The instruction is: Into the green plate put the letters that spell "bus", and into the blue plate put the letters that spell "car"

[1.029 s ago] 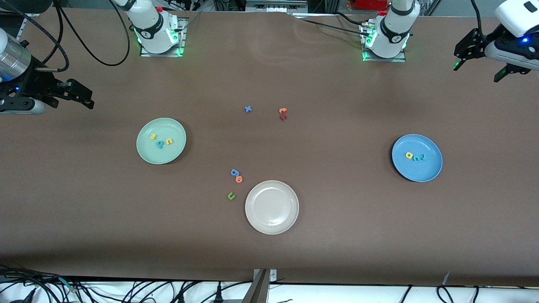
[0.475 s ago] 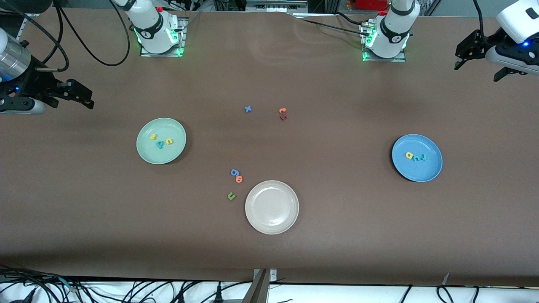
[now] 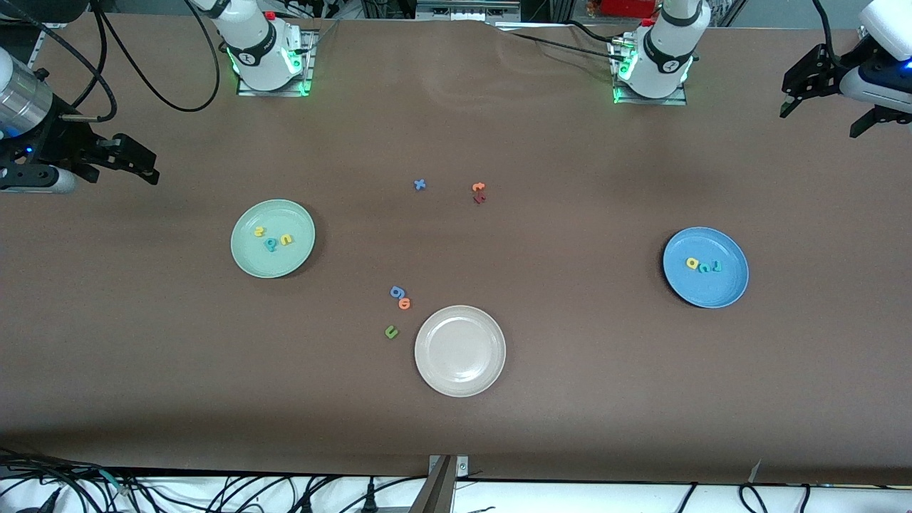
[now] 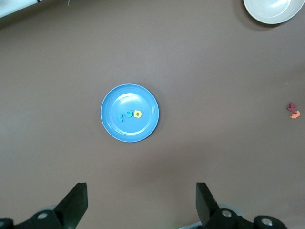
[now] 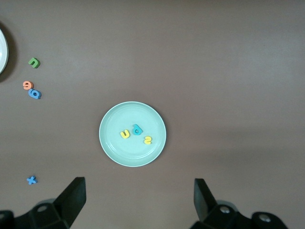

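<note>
You have both end effectors, left (image 3: 826, 107) and right (image 3: 132, 162), wide open and empty; the foam letters (image 3: 273, 239) look light and soft, so pinch them across their flat sides

beige-white plate (image 4: 269, 12): cut by left wrist view's edge, only part shown; a sliver in right wrist view too | left arm (image 3: 887, 43): ran off front view at its end of table | dark red letter (image 3: 479, 199) touching orange "t" (image 3: 478, 187): too small to read
</note>
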{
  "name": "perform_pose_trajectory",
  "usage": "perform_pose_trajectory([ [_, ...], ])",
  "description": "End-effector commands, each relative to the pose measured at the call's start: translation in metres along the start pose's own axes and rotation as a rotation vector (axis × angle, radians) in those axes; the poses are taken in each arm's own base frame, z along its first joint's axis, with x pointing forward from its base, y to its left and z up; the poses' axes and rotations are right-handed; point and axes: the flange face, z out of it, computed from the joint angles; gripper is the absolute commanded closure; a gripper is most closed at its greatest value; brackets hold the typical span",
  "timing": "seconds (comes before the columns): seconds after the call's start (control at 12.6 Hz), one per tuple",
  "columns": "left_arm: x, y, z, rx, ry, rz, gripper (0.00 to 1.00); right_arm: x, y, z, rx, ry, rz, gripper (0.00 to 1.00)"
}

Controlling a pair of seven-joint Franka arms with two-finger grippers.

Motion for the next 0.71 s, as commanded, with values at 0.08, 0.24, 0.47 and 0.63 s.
perform_pose_trajectory([
  [0.08,0.005,-0.003,-0.005,-0.014,0.001,0.007,0.00,0.000,0.000,-0.007,-0.008,0.012,0.000,0.00],
  [0.24,0.005,-0.004,-0.005,-0.012,0.000,0.007,0.00,0.003,-0.003,-0.010,-0.004,0.016,-0.003,0.00],
  [0.47,0.005,-0.004,-0.005,-0.012,0.000,0.007,0.00,0.013,-0.016,0.010,-0.012,-0.029,0.032,0.00],
  [0.63,0.004,-0.008,-0.005,-0.014,0.001,0.000,0.00,0.015,-0.014,0.009,-0.052,-0.022,0.029,0.00],
])
